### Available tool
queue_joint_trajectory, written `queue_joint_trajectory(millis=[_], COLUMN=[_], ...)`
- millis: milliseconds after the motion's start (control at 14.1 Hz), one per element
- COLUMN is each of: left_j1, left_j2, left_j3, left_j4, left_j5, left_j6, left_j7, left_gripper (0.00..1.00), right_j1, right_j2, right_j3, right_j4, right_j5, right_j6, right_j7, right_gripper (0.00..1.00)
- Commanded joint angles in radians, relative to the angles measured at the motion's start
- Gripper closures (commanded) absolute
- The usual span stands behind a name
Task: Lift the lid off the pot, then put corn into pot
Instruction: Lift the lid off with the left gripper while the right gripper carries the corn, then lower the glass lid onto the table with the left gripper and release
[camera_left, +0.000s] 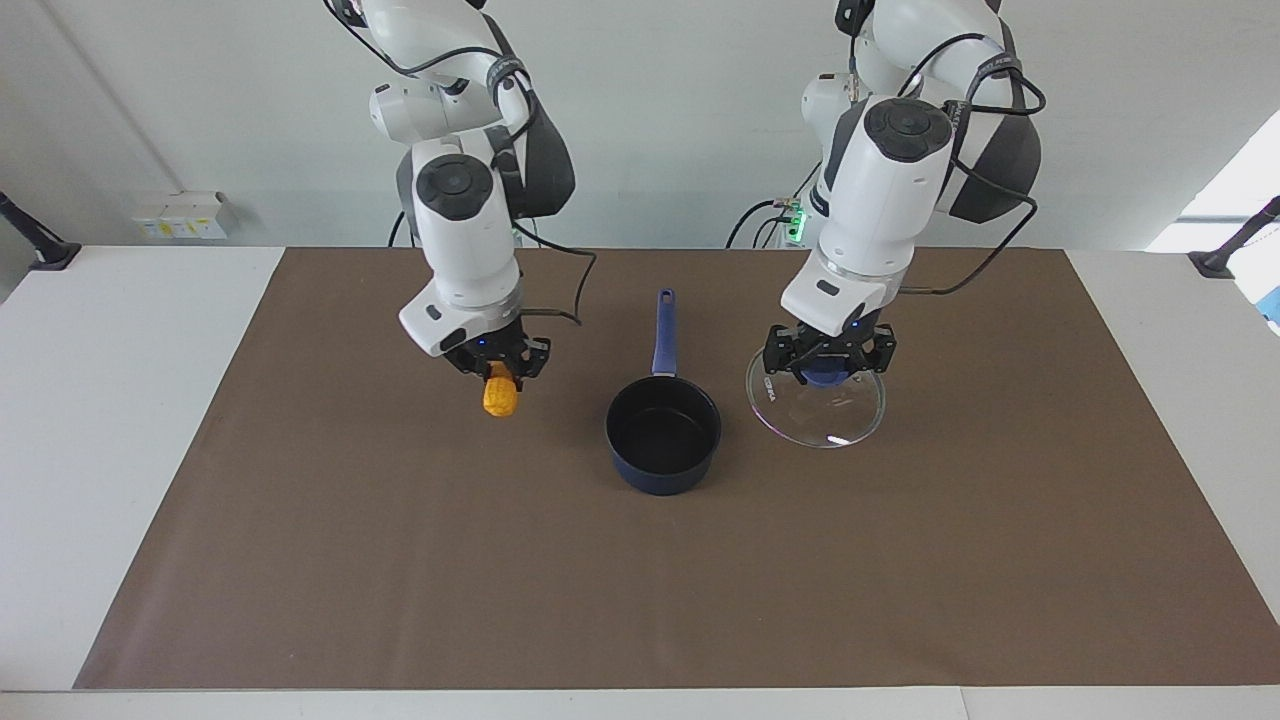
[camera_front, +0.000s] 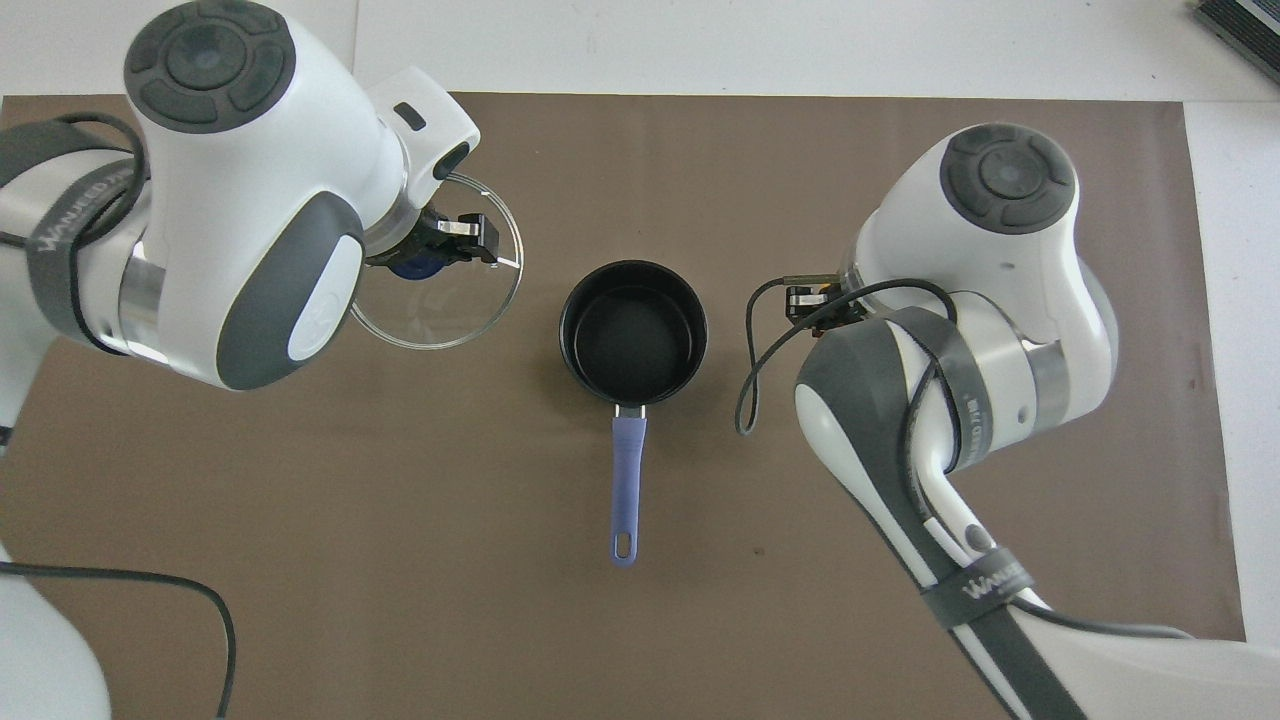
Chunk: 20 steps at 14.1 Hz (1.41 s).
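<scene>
The left gripper (camera_left: 827, 372) pinches the lid (camera_left: 816, 408), and the right gripper (camera_left: 497, 366) pinches the corn (camera_left: 499, 396). One pot (camera_left: 663, 434) stands uncovered between them on a brown mat (camera_left: 640, 560), its handle toward 12 o'clock in the facing view, and the wall is white.

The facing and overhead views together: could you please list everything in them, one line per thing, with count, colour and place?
pot: one, dark navy with a black inside and blue handle, uncovered, on the mat's middle, handle pointing toward the robots.
lid: one, clear glass with a metal rim and blue knob, held by its knob beside the pot, toward the left arm's end.
corn: one, yellow-orange, held in the air over the mat, toward the right arm's end.
mat: one, brown, covering most of the table.
table: one, white.
left gripper: shut on the lid's knob.
right gripper: shut on the corn.
</scene>
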Motion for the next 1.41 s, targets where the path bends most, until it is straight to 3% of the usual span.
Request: queue_joint_trajectory(millis=[0,212,354,495,778,1343], left_j1=[0.089,0.178,0.227,0.285,0.357,0.358], left_j2=[-0.043,-0.125,-0.192,-0.238,-0.272,-0.252], left_j3=[-0.006,-0.006,-0.006,-0.006,-0.006,-0.006], left_j4=[-0.068,-0.233,-0.373,-0.463,-0.571,-0.789], left_j5=[-0.017,-0.023,-0.029,-0.032,-0.081,-0.081], left_j6=[-0.019,0.046,0.164,0.2,0.301,0.588], left_j7=[0.127,0.268,0.333,0.478,0.603,0.627], left_gripper=[1.0,1.0,1.0,1.0,1.0,1.0], right_j1=[0.057,0.097,0.139,0.169,0.183,0.173], right_j2=[0.065,0.117,0.198,0.281,0.325,0.337], right_j3=[-0.002,0.007,0.01,0.01,0.018,0.02], right_j4=[0.104,0.155,0.257,0.345,0.339,0.255], right_j5=[0.001,0.01,0.01,0.01,0.019,0.068], right_j6=[-0.011,0.023,0.022,0.037,0.121,0.243], right_j7=[0.126,0.164,0.247,0.284,0.283,0.247], right_gripper=[1.0,1.0,1.0,1.0,1.0,1.0])
